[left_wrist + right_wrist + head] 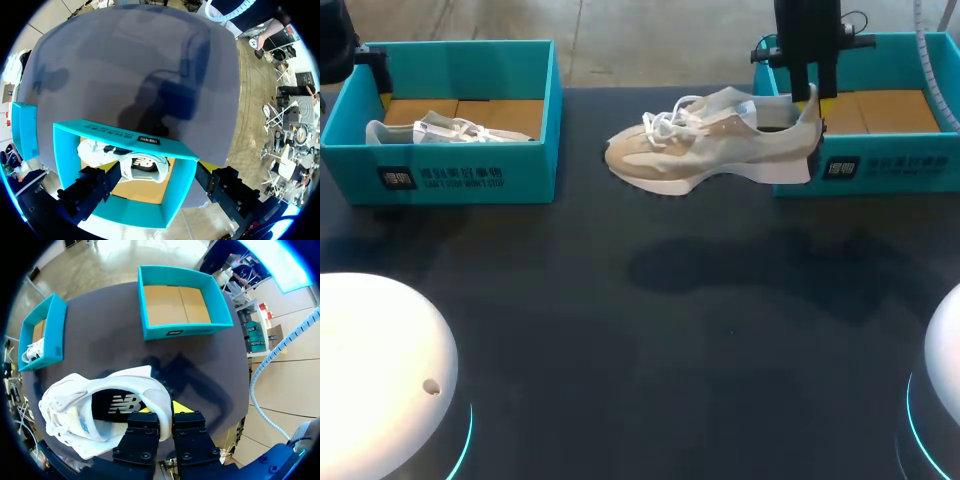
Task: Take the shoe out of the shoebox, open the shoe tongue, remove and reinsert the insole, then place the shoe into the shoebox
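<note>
Gripping shoe (710, 145) heel, right claw (161, 412) tips mostly hidden; left claw (155, 177) spread open above left shoebox (125, 140)

Dark table (640, 330) carrying two teal boxes: near shoebox (890, 165) sitting just beside right gripper (812, 98), far shoebox (470, 175) sitting well off to gripper's left.

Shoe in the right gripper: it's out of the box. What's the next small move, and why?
Probably lower the shoe onto the bare table beside the right shoebox. The right gripper is shut on its heel and the shoe hangs clear above the table; opening it up likely needs it resting first.
</note>
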